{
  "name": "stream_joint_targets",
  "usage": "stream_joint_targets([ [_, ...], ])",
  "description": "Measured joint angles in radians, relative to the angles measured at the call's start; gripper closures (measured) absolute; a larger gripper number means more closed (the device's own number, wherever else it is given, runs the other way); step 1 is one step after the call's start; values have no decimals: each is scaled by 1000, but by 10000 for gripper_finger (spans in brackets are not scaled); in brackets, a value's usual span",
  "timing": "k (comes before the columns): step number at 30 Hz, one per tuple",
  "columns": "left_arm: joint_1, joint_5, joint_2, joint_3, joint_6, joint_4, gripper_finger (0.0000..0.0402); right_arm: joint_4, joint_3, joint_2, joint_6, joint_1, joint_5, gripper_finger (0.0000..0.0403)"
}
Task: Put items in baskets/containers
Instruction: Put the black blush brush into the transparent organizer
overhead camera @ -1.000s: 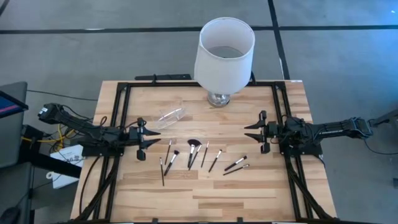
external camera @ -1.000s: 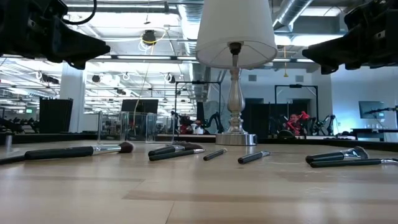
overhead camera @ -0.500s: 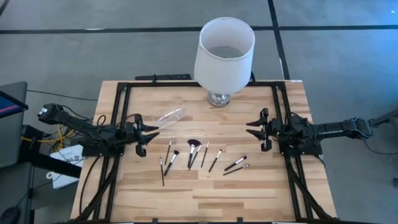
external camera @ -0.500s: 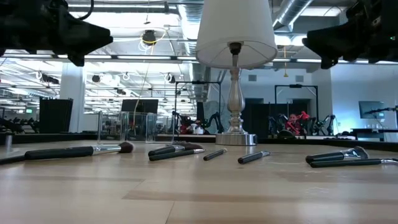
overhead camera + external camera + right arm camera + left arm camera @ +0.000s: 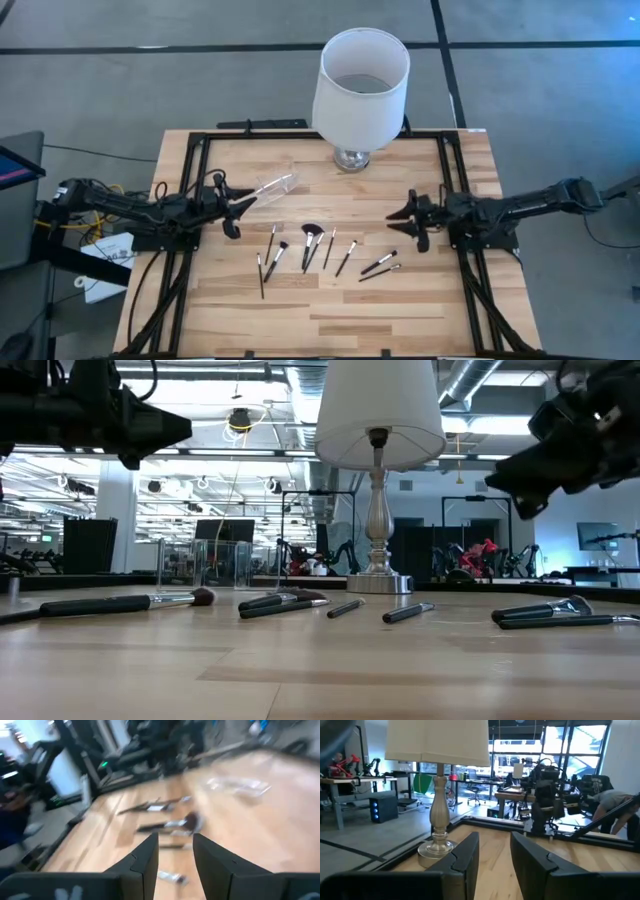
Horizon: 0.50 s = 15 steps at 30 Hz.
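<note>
Several thin makeup brushes (image 5: 325,252) lie flat on the wooden table's middle, among them a fan-headed one (image 5: 310,238). They also show in the low view (image 5: 285,601) and the right wrist view (image 5: 167,825). A clear plastic holder (image 5: 275,185) lies on its side beyond them, toward the far left (image 5: 239,784). My left gripper (image 5: 238,210) hovers open at the left, just short of the holder, nothing between its fingers (image 5: 494,845). My right gripper (image 5: 404,220) hovers open at the right, pointing at the brushes (image 5: 175,845).
A lamp with a large white shade (image 5: 362,85) stands on its base (image 5: 350,158) at the table's far middle (image 5: 378,510). Black frame rails (image 5: 195,180) run along the table's sides. Bare wood (image 5: 320,320) lies toward the near edge. A person (image 5: 612,800) bends beyond the table.
My left gripper has swung toward the far edge and now points at the clear holder. My right gripper has sunk, rolled about its own axis and come a little toward the brushes. Brushes and holder have not moved.
</note>
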Motion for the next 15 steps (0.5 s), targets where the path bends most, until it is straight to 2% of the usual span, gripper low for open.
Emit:
stream_joint_targets([
  [4,21,0,0,0,0,0,293,95,1,143,113,67,-37,279],
  [8,23,0,0,0,-6,1,293,217,2,286,194,138,-37,252],
  [10,23,0,0,0,-6,4,293,246,15,360,162,178,-19,236],
  [15,23,1,0,0,-60,43,293,243,91,561,-53,266,34,205],
])
